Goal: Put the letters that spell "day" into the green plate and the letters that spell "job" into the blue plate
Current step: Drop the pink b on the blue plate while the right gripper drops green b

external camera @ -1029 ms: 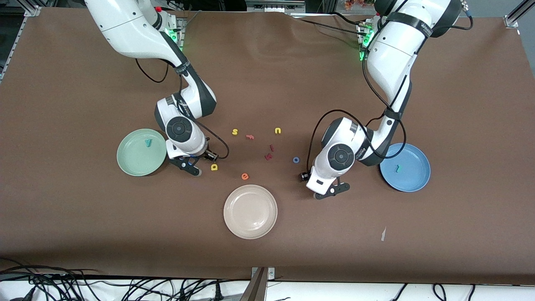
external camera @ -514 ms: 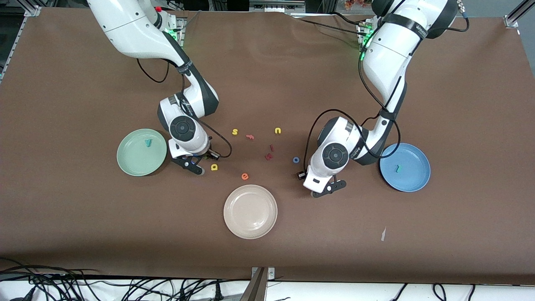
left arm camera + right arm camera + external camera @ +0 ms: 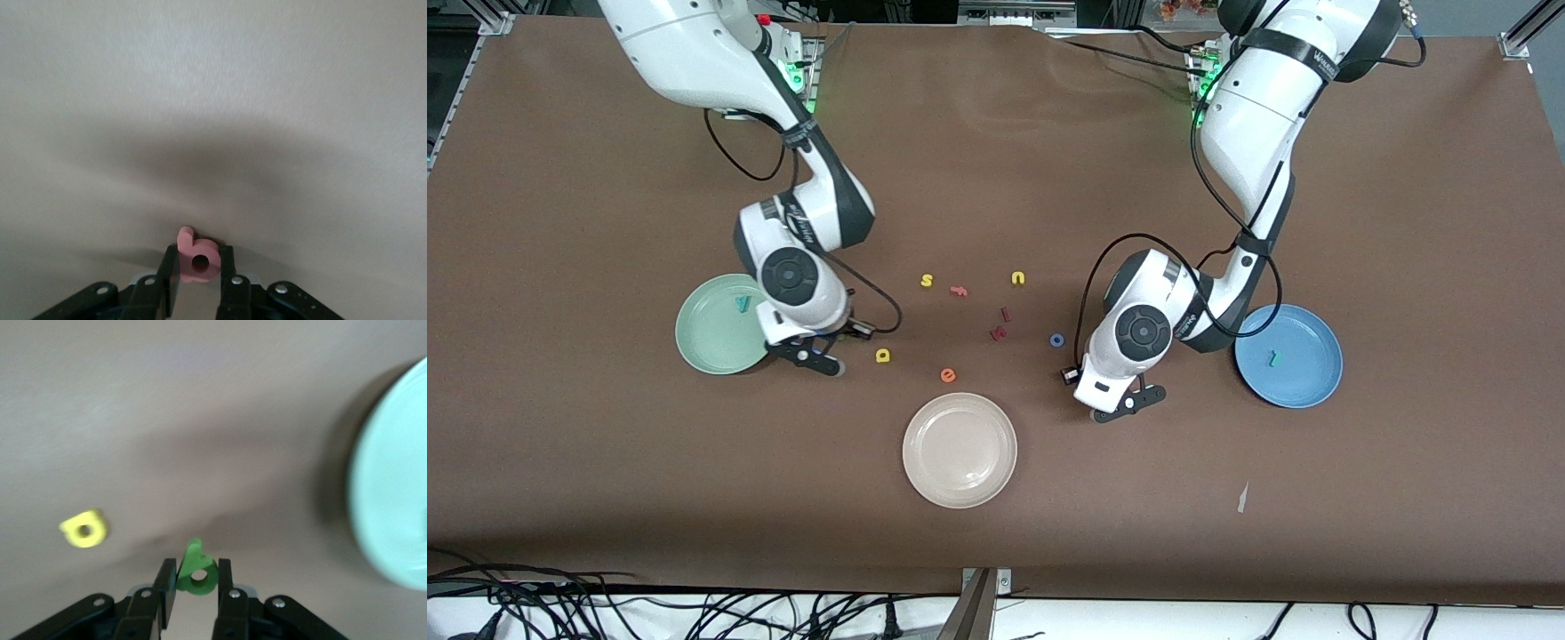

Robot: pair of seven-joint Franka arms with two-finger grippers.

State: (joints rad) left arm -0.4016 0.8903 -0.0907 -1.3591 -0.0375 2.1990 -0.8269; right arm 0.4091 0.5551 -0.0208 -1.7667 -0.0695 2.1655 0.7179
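Right wrist view shows me the green d (image 3: 196,573) pinched between the right gripper (image 3: 194,581) fingers, just beside the green plate (image 3: 710,336), with the yellow a (image 3: 883,356) near it toward the left arm's end. On that plate lies the teal y (image 3: 742,303). I see the left gripper (image 3: 198,268) closed on the salmon b (image 3: 197,257) over bare table. Well apart from the green plate, the blue plate (image 3: 1307,384) carries the teal j (image 3: 1274,358); the blue o (image 3: 1056,340) lies between the plates.
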